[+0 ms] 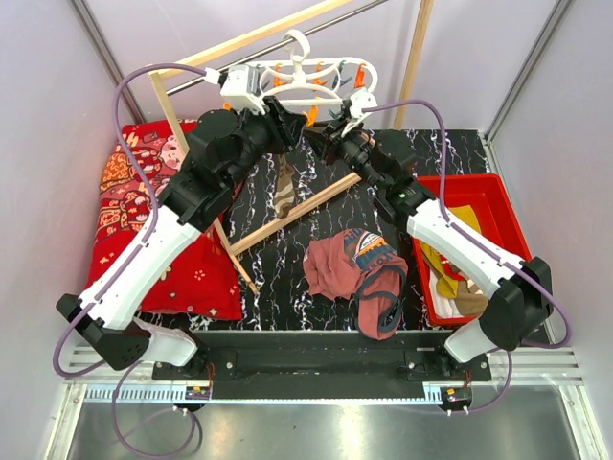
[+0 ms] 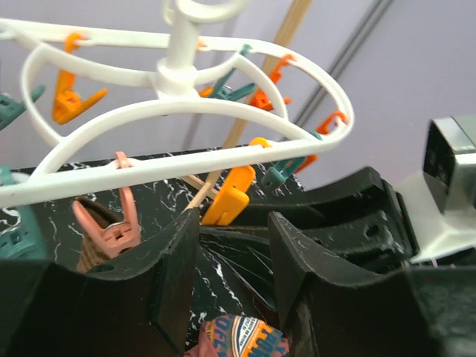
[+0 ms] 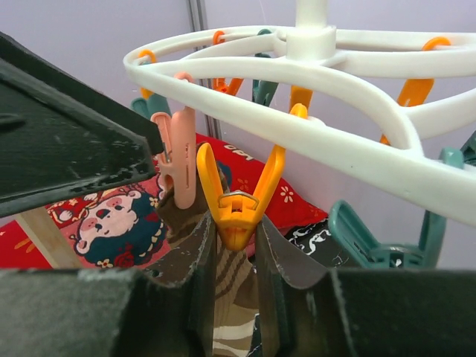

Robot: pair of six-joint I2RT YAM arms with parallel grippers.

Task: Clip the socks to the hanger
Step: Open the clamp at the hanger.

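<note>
The white oval hanger [image 1: 308,79] with orange and teal pegs hangs at the back. It also shows in the left wrist view [image 2: 186,108] and the right wrist view [image 3: 335,82]. A brown-and-tan striped sock [image 1: 284,187] hangs from a pink peg [image 3: 178,171]; it shows lower in that view [image 3: 236,305]. My right gripper [image 3: 236,227] is closed on the lower end of an orange peg [image 3: 238,204]; from above it [image 1: 332,132] is under the hanger. My left gripper [image 2: 234,223] is open and empty just short of the same orange peg [image 2: 229,197], beside the pink peg [image 2: 111,223].
A red bin [image 1: 498,192] at the right holds mustard yellow socks [image 1: 450,259]. A rust-maroon garment [image 1: 354,268] lies mid-table. A red cartoon-print cushion [image 1: 144,211] lies at the left. A wooden-pole rack [image 1: 287,216] with a metal rail stands around the hanger.
</note>
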